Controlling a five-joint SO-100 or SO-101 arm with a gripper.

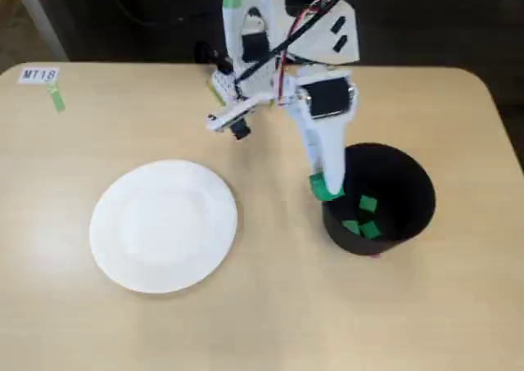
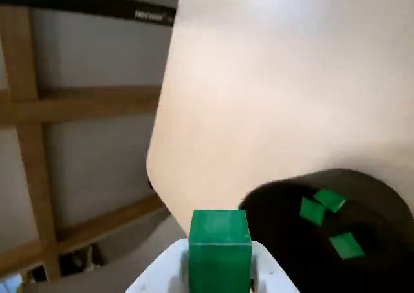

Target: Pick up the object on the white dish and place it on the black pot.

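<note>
Green cubes (image 1: 365,216) already sit in your black pot (image 1: 409,192); fingers (image 1: 326,187) at its 9 o'clock rim hold another, their opening unclear; white dish (image 1: 163,225) bare.

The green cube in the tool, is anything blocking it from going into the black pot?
Nothing visible is. The tool holds the green cube at the black pot rim, and the pot's open top shows only three small green blocks at the bottom.
</note>
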